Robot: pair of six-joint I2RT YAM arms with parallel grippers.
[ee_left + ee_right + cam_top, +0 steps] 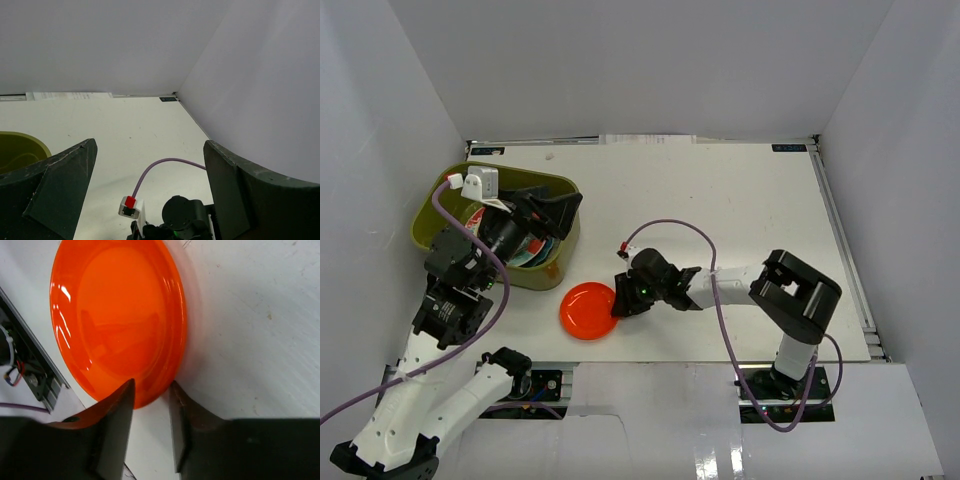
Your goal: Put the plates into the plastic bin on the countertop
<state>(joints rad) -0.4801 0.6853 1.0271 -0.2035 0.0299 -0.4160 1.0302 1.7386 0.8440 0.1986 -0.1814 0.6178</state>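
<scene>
Plate (588, 311) glossy, stiff, likely slippery: grab rim at 3 o'clock, right pincer (151, 394) part-spread astride it; left pincer (150, 145) spread wide.

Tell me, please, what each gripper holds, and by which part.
Left gripper: nothing. Right gripper: jaws straddle the rim of the orange plate; grip cannot be told.

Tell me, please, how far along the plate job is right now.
Done: other plates lie in the plastic bin. In hand: the right gripper straddles the rim of the orange plate; a firm pinch cannot be confirmed. Left: that plate, the only one visible on the countertop, must go in. The left gripper hangs open over the bin.
</scene>
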